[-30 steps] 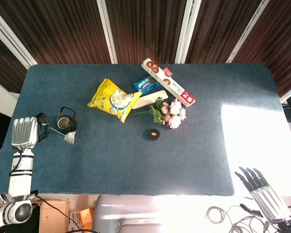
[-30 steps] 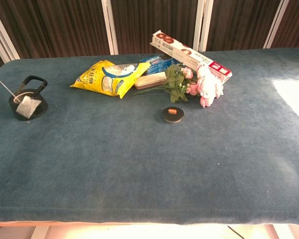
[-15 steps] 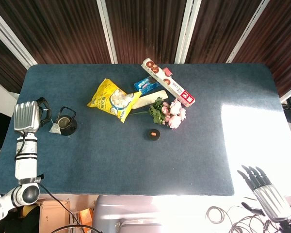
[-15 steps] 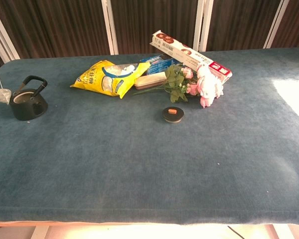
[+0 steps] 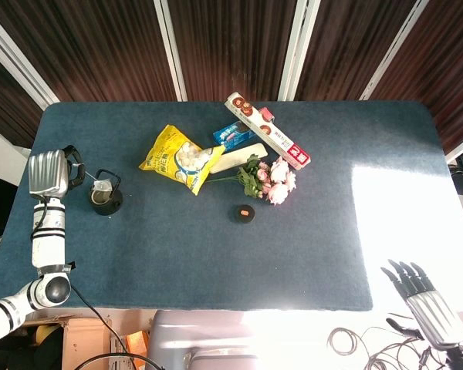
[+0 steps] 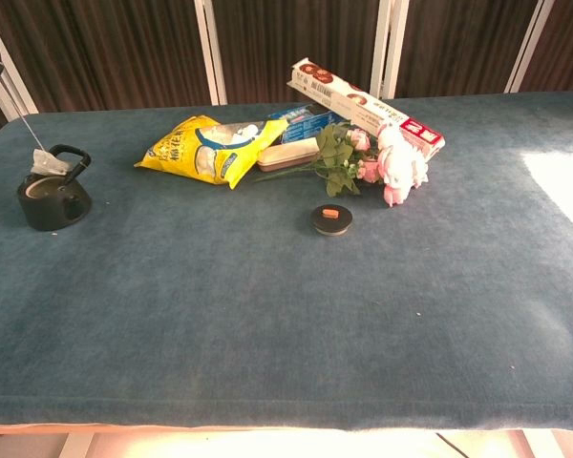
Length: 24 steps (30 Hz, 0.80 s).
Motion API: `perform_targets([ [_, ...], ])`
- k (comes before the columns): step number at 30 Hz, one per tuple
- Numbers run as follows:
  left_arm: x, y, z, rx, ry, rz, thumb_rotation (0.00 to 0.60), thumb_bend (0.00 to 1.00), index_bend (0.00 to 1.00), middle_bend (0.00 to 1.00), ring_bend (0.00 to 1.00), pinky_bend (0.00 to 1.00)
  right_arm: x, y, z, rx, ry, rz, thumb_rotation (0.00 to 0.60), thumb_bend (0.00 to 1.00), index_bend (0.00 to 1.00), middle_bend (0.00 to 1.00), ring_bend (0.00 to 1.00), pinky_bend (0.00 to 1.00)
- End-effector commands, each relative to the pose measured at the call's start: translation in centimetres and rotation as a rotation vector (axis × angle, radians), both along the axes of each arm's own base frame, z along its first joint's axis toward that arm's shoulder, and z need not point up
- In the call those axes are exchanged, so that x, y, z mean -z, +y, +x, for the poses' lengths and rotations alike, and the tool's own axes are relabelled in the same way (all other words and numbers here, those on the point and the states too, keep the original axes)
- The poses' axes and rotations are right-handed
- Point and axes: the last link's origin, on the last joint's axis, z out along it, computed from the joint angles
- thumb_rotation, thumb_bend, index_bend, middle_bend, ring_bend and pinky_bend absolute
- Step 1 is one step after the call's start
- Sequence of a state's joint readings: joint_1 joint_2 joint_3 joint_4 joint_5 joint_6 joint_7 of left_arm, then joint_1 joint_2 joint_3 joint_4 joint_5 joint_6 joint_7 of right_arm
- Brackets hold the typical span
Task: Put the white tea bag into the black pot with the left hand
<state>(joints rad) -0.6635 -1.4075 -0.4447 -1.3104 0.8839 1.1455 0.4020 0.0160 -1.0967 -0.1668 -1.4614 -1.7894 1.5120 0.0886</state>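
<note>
Your white tea bag [image 5: 102,185] now hangs right over the mouth of the black pot [image 5: 106,201]; a second ago it dangled out past the pot's near side, and half a second ago it was just short of the pot on your fingers' side. In the chest view the bag [image 6: 49,164] sits at the pot's rim [image 6: 50,200], tucked by the handle, with its string running up and away toward your left hand [image 5: 49,174]. You can't tell from either view whether the bag is already touching the inside of the pot. Your left hand has moved up along the desk's edge, and its fingers [image 5: 75,160] are pinched on the string, the bag hanging just beyond them toward the desk's middle.

The pot stands near the desk [image 5: 216,254] edge on your fingers' side, so there is little room behind the hand. Past the pot, away from the fingers, open blue cloth runs until the yellow snack bag [image 5: 179,159], well apart from the pot. Farther out lie the flowers [image 5: 266,177], the small round lid [image 5: 246,213] and the long biscuit box [image 5: 267,130].

Your right hand [image 5: 423,304] hangs off the near corner, fingers spread, holding nothing.
</note>
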Motion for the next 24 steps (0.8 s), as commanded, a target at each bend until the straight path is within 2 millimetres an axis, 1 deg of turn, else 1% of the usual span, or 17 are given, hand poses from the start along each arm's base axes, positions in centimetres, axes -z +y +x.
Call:
perform_targets([
  [1,0.4,0.2,-0.3,-0.008,0.009,-0.014,0.6,0.52,0.69,1.0,1.0,1.0,0.0,0.0,0.0,0.002,0.002,0.0,0.6,0.11,0.0,0.0,0.0,0.0],
  [7,1.5,0.0,-1.5,-0.032,0.03,-0.047,0.6,0.51,0.69,1.0,1.0,1.0,0.1,-0.1,-0.1,0.006,0.007,-0.001,0.6,0.11,0.0,0.0,0.0,0.0],
  [13,3.1,-1.5,-2.9,-0.038,0.043,-0.114,0.6,0.52,0.69,1.0,1.0,1.0,0.4,-0.1,0.0,0.005,0.013,0.005,0.6,0.11,0.0,0.0,0.0,0.0],
  [16,4.1,-2.6,-3.5,-0.032,0.043,-0.16,0.6,0.51,0.69,1.0,1.0,1.0,0.4,-0.1,0.0,0.004,0.014,0.007,0.6,0.11,0.0,0.0,0.0,0.0],
  [24,6.4,-6.6,-5.2,0.003,0.075,-0.268,0.6,0.51,0.68,1.0,1.0,1.0,0.5,0.0,0.0,0.002,0.016,0.012,0.6,0.11,0.0,0.0,0.0,0.0],
])
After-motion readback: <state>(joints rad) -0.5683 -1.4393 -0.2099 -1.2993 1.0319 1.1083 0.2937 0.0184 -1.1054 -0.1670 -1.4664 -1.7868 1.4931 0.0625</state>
